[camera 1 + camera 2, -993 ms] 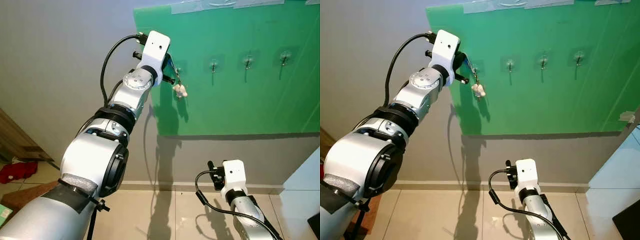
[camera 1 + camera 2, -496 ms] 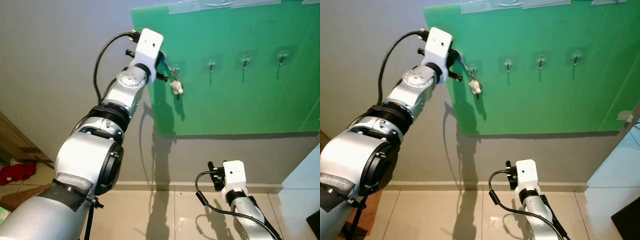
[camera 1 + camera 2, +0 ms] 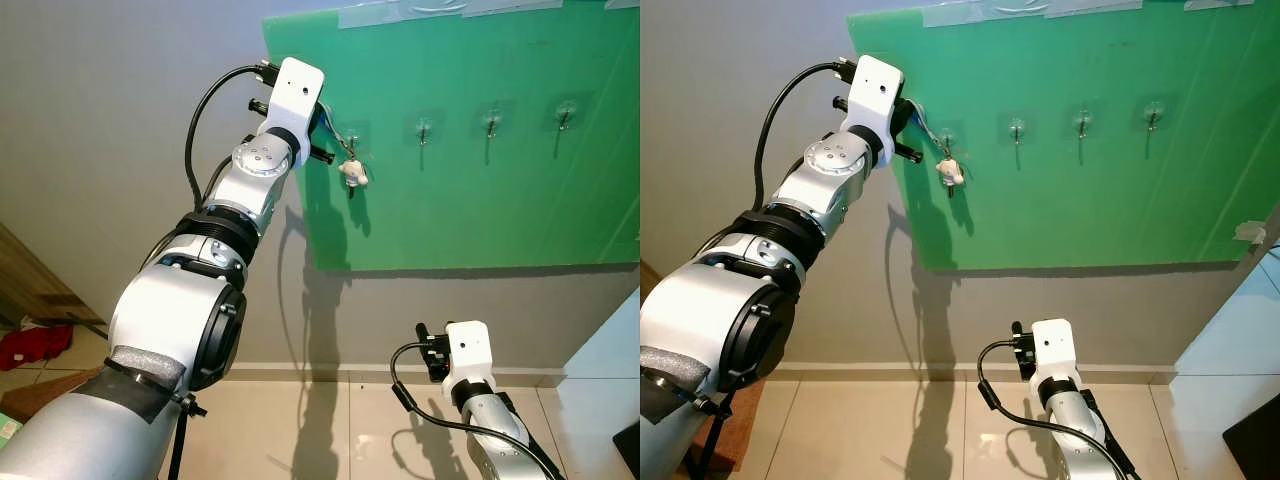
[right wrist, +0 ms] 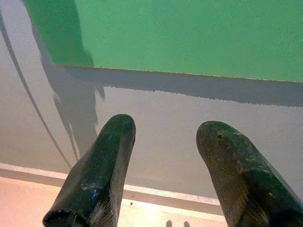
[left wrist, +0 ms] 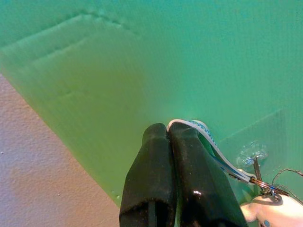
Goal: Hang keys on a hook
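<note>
Left arm stretched up, its pincer point(image 5: 168, 137) pressed closed; right pincer point(image 4: 163, 137) hangs low, fingers spread.

We face a grey wall point(image 3: 120, 120) with a green board point(image 3: 480, 180) taped to it. Below us, beige floor tiles point(image 3: 330, 430) gleam.

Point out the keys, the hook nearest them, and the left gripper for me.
keys point(image 3: 353, 172), left eye view, on the white charm.
nearest hook point(image 5: 254, 158), left wrist view, on its clear base.
left gripper point(image 5: 171, 137), left wrist view, between the shut fingertips pinching the strap.
</note>
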Controlling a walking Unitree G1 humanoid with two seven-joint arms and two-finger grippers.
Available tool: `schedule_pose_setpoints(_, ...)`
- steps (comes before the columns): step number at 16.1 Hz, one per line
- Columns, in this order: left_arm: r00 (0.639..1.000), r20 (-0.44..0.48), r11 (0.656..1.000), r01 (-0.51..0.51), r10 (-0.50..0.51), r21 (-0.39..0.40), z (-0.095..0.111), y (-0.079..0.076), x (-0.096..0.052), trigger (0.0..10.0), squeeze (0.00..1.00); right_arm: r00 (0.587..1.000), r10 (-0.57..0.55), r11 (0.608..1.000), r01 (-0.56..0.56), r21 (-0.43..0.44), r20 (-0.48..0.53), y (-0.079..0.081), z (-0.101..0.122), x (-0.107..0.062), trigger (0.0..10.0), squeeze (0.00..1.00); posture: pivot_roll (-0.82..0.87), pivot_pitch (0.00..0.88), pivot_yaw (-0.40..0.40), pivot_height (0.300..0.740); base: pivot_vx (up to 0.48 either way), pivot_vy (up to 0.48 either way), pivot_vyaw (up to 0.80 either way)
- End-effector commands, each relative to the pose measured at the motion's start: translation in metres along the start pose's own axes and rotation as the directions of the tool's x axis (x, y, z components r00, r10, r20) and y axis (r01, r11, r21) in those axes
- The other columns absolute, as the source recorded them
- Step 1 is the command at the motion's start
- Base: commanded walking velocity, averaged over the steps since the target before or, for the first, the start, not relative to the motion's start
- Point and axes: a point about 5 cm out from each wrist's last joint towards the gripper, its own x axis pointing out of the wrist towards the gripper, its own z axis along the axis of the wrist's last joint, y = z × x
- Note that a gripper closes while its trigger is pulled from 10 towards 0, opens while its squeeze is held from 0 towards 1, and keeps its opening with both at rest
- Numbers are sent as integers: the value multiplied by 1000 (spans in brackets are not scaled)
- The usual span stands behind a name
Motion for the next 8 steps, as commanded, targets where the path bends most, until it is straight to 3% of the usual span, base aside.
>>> schedule_pose_setpoints(1, 999, -13, 999, -41, 41, 3, -4, 13, -2, 0, 0, 1000, 13, 1000, -13, 5, -3, 4, -1, 0, 10000, 0, -118, 0, 161, 740, 0, 0, 0)
schedule_pose_setpoints(8, 999, -13, 999, -41, 41, 3, -4, 13, -2, 0, 0, 1000, 13, 1000, -13, 5, -3, 4, -1, 0, 10000, 0, -118, 0, 161, 740, 0, 0, 0)
